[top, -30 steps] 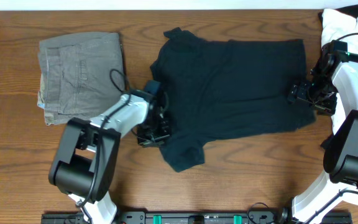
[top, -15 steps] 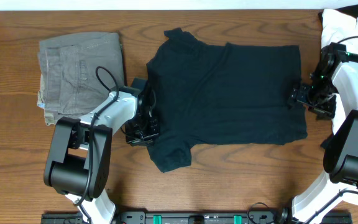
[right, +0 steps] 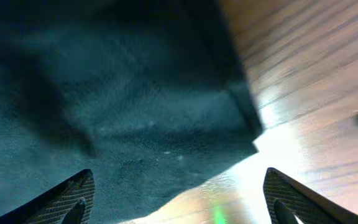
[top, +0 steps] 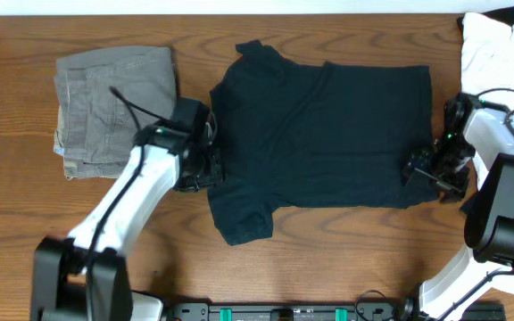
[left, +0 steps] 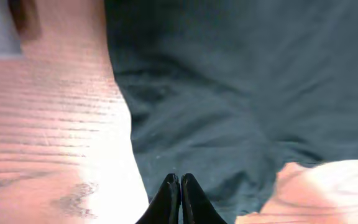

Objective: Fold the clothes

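Note:
A dark navy T-shirt [top: 328, 134] lies spread flat on the wooden table [top: 346, 259], collar to the left. My left gripper [top: 203, 169] is at the shirt's left edge near the lower sleeve. In the left wrist view its jaws [left: 179, 182] are shut, with the shirt [left: 241, 93] lying just beyond the tips and nothing visible between them. My right gripper [top: 424, 169] is over the shirt's near right corner. In the right wrist view its jaws [right: 179, 190] are wide open above the shirt's hem corner [right: 117, 106].
Folded grey-khaki trousers [top: 114, 107] lie at the back left, close to my left arm. A pile of white cloth [top: 498, 45] lies at the back right corner, beside my right arm.
The shirt was pulled to the left and flattened. My left arm has swung to a new pose at the shirt's left edge. My right gripper slid toward the near right corner.

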Available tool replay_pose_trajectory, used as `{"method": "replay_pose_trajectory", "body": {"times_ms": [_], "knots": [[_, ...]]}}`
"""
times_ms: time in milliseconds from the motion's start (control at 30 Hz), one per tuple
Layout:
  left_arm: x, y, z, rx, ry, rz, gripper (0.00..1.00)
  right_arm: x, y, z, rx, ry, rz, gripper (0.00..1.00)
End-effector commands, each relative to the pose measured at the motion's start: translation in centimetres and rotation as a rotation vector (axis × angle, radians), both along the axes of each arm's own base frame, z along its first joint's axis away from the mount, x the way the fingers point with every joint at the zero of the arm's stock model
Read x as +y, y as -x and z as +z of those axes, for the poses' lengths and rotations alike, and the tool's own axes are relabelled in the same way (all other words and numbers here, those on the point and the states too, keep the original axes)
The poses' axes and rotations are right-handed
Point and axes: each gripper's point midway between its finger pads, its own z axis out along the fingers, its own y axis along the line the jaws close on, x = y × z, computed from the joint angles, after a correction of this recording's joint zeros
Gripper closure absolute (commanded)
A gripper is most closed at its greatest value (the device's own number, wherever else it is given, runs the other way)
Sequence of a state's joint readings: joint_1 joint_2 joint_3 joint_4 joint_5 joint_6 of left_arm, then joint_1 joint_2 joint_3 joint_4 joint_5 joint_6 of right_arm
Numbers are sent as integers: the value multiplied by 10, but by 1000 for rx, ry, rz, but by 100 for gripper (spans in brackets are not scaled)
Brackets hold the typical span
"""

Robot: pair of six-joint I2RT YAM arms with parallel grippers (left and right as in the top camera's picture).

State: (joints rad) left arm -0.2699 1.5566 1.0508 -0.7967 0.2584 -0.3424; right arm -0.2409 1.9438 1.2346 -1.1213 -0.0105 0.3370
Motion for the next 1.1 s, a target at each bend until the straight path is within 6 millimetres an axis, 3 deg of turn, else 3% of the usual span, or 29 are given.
{"method": "replay_pose_trajectory", "body": {"times_ms": [0,167,233,400,467,633,800,1067], "knots": [[1,-9,11,-52,-3,-2,94,8,5,-6,3,-28,-30,18],[-3,-9,7,-49,-4,-11,94,9,12,-25,-12,-21,-35,26],[-6,-8,7,-50,-3,-22,94,8,8,-31,-41,-14,-36,40],[-16,-8,8,-65,2,-51,94,4,8,-31,-42,4,-34,87],[-19,-9,8,-72,4,-60,93,2,11,-30,-25,18,-30,99],[-23,-9,9,-80,6,-72,93,1,11,-18,1,15,-29,98],[-26,-13,8,-103,14,-75,93,-2,-2,3,-8,16,-20,95],[-44,-9,-23,-58,3,-126,93,-10,-36,36,-89,40,-12,90]]}}
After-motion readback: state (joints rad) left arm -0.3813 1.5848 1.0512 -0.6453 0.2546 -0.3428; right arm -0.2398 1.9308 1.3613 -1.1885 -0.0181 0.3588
